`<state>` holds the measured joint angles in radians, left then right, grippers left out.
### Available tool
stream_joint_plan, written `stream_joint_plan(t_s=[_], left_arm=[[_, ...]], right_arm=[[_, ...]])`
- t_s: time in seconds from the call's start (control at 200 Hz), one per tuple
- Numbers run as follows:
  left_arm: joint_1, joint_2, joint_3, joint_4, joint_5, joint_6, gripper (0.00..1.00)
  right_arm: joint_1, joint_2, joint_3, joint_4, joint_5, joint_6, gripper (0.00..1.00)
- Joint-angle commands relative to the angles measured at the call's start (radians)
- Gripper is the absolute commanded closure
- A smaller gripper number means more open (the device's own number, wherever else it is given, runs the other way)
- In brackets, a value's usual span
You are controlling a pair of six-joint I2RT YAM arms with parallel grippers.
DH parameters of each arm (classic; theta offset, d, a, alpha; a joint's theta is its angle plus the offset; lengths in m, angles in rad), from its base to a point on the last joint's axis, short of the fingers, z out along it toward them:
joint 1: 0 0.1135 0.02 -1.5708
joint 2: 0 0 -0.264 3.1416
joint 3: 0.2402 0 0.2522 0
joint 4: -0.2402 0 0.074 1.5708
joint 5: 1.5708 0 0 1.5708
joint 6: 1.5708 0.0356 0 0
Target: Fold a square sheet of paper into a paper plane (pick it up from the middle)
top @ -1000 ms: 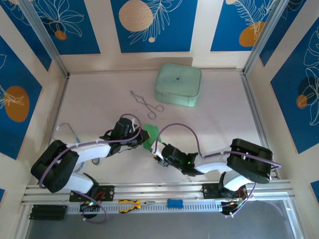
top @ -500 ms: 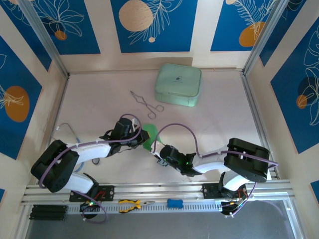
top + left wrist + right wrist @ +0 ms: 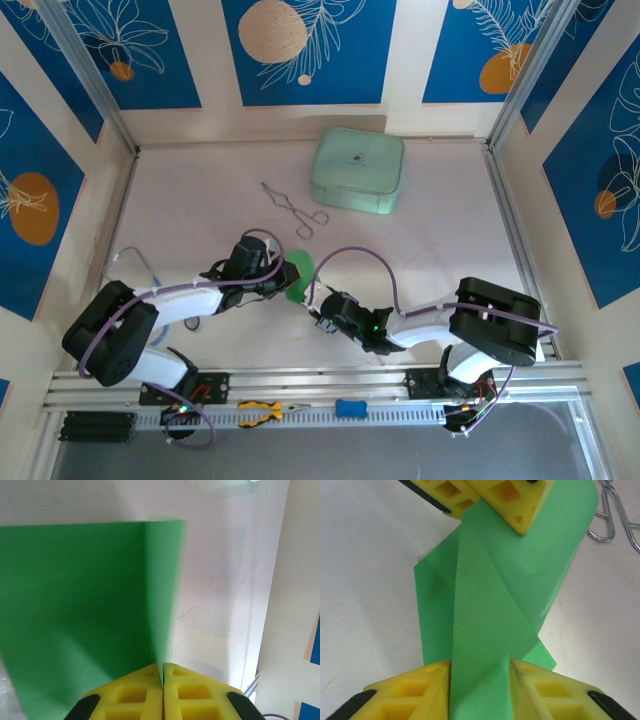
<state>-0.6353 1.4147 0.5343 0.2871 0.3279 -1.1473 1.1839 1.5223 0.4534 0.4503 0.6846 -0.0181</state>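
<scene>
1. The left gripper (image 3: 163, 669) is pinching the green sheet of paper (image 3: 75, 605). Its yellow pads are pressing together with a folded edge of the sheet caught between them.
2. The right gripper (image 3: 480, 675) is standing with its yellow fingers apart, and a creased band of the sheet is running up through the gap. Whether the pads are squeezing that band cannot be told.
3. The sheet is spanning the short gap between the two grippers. It is bending into several slanted panels with one long diagonal crease, and is sitting just above the pale table (image 3: 200, 200), near the middle of its near half.
4. A metal ring-handled tool (image 3: 615, 515) is lying on the table just beyond the sheet's far edge.
5. A pale mint-green case (image 3: 358, 170) is resting well apart from the paper, near the back wall.
</scene>
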Motion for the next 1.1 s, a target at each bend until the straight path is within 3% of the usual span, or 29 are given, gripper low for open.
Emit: stream_joint_plan(t_s=[0.0, 0.205, 0.515, 1.09], left_arm=[[-0.011, 0.017, 0.029, -0.022, -0.001, 0.003, 0.90], [-0.015, 0.020, 0.036, -0.028, -0.002, 0.003, 0.90], [-0.018, 0.027, 0.044, -0.038, -0.004, 0.004, 0.90], [-0.019, 0.042, 0.062, -0.073, -0.013, 0.020, 0.91]], right_arm=[[0.006, -0.001, -0.014, 0.036, -0.006, -0.001, 0.62], [0.005, 0.020, -0.013, 0.082, 0.009, -0.010, 0.60], [0.005, 0.022, -0.022, 0.064, 0.035, 0.005, 0.68], [0.009, -0.030, -0.045, 0.076, 0.012, 0.031, 0.67]])
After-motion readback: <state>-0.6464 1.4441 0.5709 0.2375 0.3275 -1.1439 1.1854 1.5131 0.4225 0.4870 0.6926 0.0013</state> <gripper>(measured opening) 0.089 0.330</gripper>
